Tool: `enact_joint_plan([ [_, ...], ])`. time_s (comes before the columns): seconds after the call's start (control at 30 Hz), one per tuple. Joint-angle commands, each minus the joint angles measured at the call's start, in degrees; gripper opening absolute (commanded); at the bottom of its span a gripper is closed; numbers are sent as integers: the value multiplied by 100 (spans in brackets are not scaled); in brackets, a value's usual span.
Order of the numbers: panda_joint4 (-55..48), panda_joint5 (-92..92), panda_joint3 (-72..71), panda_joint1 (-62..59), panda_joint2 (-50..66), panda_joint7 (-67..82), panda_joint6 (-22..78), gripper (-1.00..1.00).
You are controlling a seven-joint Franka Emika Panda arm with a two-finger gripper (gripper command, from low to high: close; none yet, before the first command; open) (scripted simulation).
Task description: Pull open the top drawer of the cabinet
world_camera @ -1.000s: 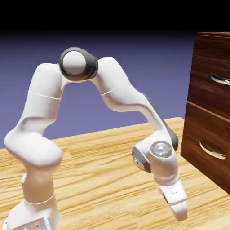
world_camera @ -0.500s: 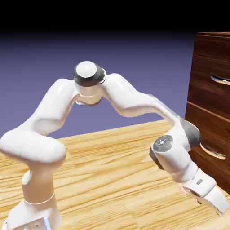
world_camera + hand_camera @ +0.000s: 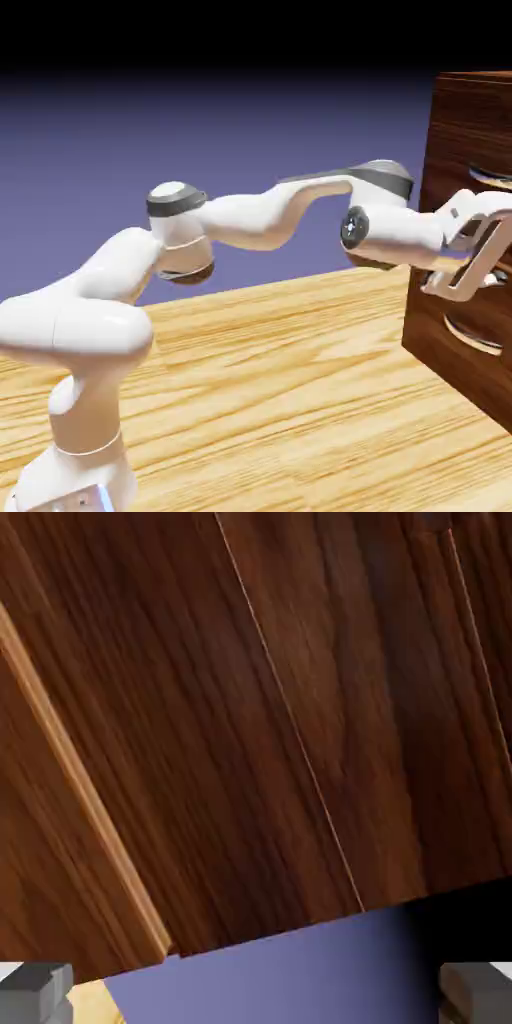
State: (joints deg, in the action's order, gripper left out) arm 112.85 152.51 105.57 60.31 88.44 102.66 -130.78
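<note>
Light wood-grain table, planks running across, below and behind the hand. Carries the cabinet, dark reddish-brown, standing on the surface right under and ahead of the hand. Also carries the white arm's base, well back from the hand, at the near corner.
</note>
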Motion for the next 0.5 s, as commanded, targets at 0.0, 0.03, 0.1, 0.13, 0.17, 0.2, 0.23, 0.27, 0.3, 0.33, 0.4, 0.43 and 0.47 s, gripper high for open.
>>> enact_joint_plan([
  [0.0, -79, 249, 173, 98, 198, 237, 71, 100],
  [0.03, -157, 499, 345, 195, 396, 474, 141, 100],
  [0.1, -493, 665, 438, 85, 494, 580, 68, 100],
  [0.13, -701, 674, 428, -37, 477, 551, -17, 100],
  [0.17, -909, 684, 418, -160, 459, 522, -101, 100],
  [0.2, -1116, 693, 408, -282, 442, 493, -186, 100],
  [0.23, -1324, 703, 398, -404, 425, 464, -270, 100],
  [0.27, -1424, 707, 393, -464, 417, 450, -311, 100],
  [0.3, -1424, 707, 393, -464, 417, 450, -311, -100],
  [0.33, -1424, 707, 393, -464, 417, 450, -311, -100],
  [0.4, -1009, 696, 410, -222, 452, 510, -141, -100],
  [0.43, -802, 688, 419, -100, 470, 539, -56, -100],
  [0.47, -594, 677, 430, 23, 487, 567, 29, -100],
])
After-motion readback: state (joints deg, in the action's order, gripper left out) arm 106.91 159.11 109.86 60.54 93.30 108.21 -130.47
